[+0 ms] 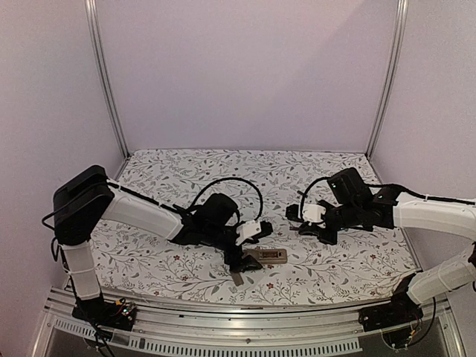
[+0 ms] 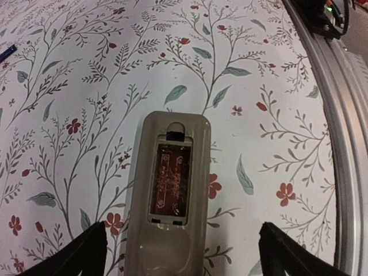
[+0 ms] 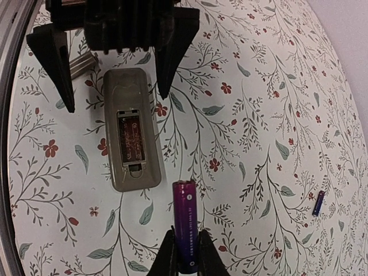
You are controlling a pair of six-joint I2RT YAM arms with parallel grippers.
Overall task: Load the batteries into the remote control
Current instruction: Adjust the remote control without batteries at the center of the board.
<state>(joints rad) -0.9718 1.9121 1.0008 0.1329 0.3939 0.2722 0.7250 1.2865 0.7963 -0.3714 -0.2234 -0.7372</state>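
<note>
The remote control (image 2: 172, 190) lies back up on the floral cloth, its battery recess open and empty; it also shows in the top view (image 1: 271, 256) and the right wrist view (image 3: 129, 152). My left gripper (image 2: 184, 256) is open, its fingers (image 2: 86, 253) straddling the remote's near end without touching it; it shows in the top view (image 1: 249, 260) too. My right gripper (image 3: 185, 238) is shut on a dark purple battery (image 3: 185, 218), held above the cloth just right of the remote. In the top view the right gripper (image 1: 296, 216) hangs behind and right of the remote. A second battery (image 3: 318, 203) lies behind the right gripper.
The tan-grey cover strip (image 3: 80, 64) lies beside the left gripper's finger, and it shows in the top view (image 1: 236, 279) near the table's front edge. The metal front rail (image 2: 339, 115) runs close to the remote. The left gripper (image 3: 109, 34) hangs over the remote's near end.
</note>
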